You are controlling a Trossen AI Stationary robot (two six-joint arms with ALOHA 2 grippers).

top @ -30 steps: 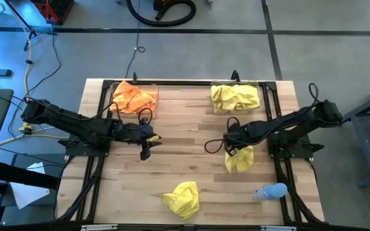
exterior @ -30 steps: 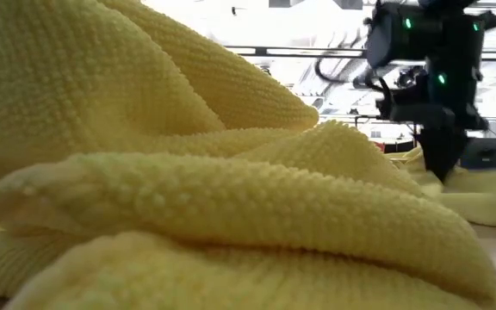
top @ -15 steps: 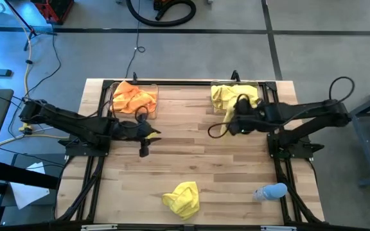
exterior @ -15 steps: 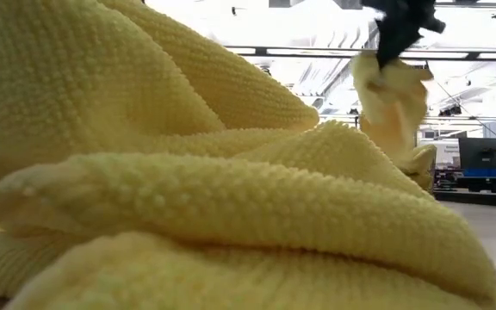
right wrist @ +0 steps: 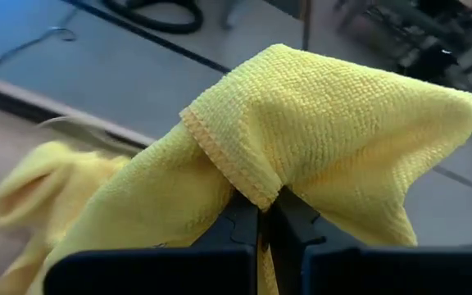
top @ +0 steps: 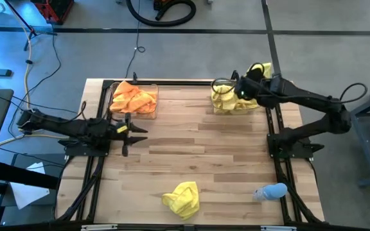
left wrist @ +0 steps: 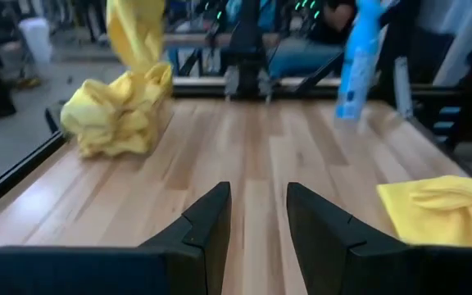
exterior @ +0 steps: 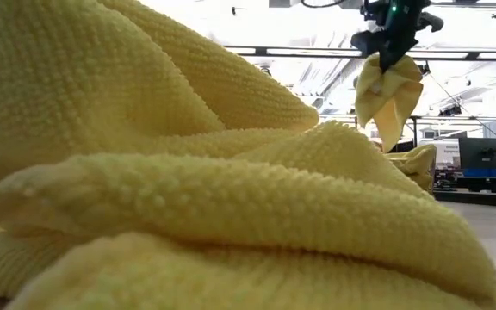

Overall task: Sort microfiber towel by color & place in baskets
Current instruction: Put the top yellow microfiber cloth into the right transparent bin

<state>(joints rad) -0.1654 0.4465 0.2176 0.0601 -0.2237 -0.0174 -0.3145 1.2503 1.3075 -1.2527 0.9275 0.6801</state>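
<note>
High view: right gripper [top: 241, 90] hangs over the far-right clear basket [top: 214, 108], fingers clamped on a yellow towel [top: 263, 69] that trails toward the worktop's far edge. The basket already holds a yellow pile [top: 227, 99]. Risk: part of the cloth sits beyond the basket rim, so a release here could leave it draped over the wall or off the worktop [top: 191, 147]. Left gripper [top: 126, 131] waits near the orange-towel basket [top: 133, 98], fingers apart, empty. One more yellow towel [top: 181, 197] lies at the near edge, with a pale blue object [top: 270, 191] near it.

Low view: the loose yellow towel fills the foreground. Behind it, the held towel [exterior: 388, 95] dangles from the right gripper [exterior: 384, 52], pinched at its top, well above the pile. A swinging cloth could catch the rim.

Left wrist view: left fingers [left wrist: 206, 227] are parted, nothing between them; the yellow pile [left wrist: 118, 115] is far ahead, the hanging towel [left wrist: 136, 31] above it.

Right wrist view: right fingers [right wrist: 244, 223] are together on a fold of the held towel [right wrist: 326, 131], with cloth draped over both sides. The pinch is thin, so it could slip.
</note>
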